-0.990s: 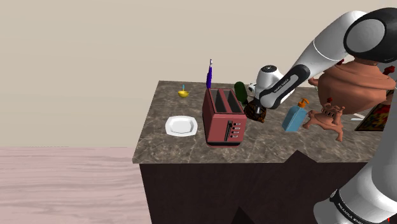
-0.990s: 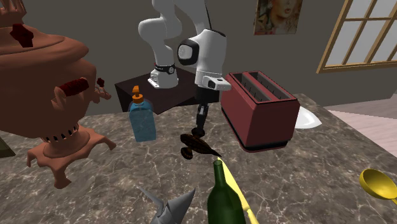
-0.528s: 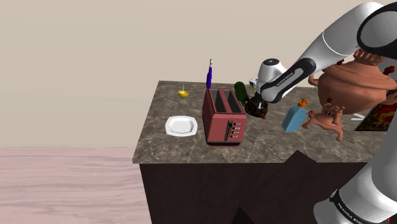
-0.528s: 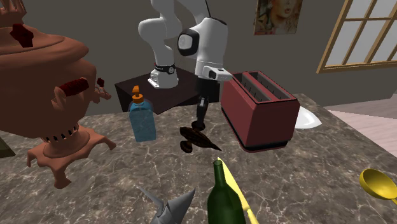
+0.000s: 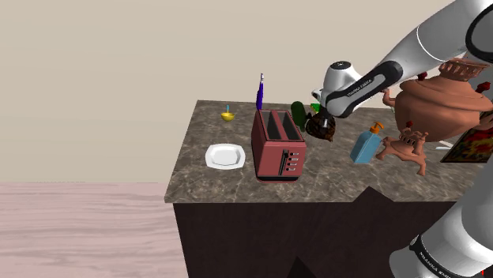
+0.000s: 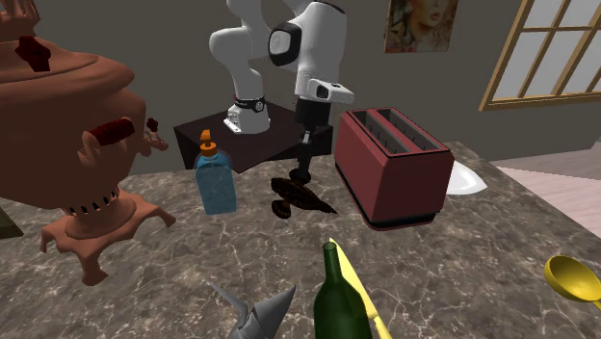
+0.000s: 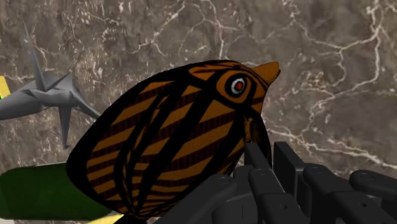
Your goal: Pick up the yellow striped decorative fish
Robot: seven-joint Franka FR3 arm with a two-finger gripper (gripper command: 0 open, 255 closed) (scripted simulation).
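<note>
The decorative fish (image 7: 172, 137) is orange with black stripes, a round eye and a small orange snout. My black gripper (image 7: 254, 172) is shut on it, and the fish hangs above the marble counter (image 7: 331, 70). In the second exterior view the fish (image 6: 297, 196) looks dark brown and hangs clear of the counter under the gripper (image 6: 301, 179), between the blue bottle and the red toaster. In the shoulder view the fish (image 5: 322, 126) hangs below the hand, right of the toaster.
A red toaster (image 5: 278, 146), a blue bottle (image 5: 366, 143) with an orange cap and a copper samovar (image 5: 434, 103) stand around the lifted fish. A green bottle (image 6: 339, 299), a grey paper crane (image 6: 252, 313), a white plate (image 5: 223, 155) and a yellow ladle (image 6: 575, 278) are also on the counter.
The gripper has risen with the fish held in it; the fish has come up off the counter and now hangs higher.
</note>
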